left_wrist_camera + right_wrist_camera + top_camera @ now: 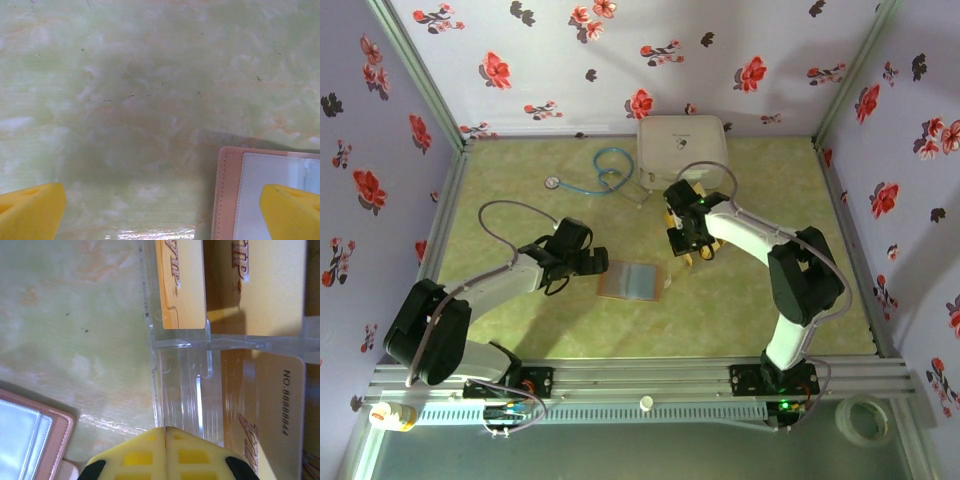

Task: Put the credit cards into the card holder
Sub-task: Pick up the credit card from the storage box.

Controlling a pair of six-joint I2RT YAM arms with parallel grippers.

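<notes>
Right wrist: credit cards [274, 410] read "VIP", one "NO 8888…"; right fingers [135, 455] clenched, left fingers [30, 212] spread.

**Top external:** fixed high behind the near edge of the table [520, 330], looking down and forward over its whole surface.
**Left wrist:** close above the table, facing straight down, with the card holder [227, 200] at lower right.
**Right wrist:** also close, facing down, with the card holder at lower left and the credit cards [182, 285] at upper right.
All three views share the card holder.
</notes>
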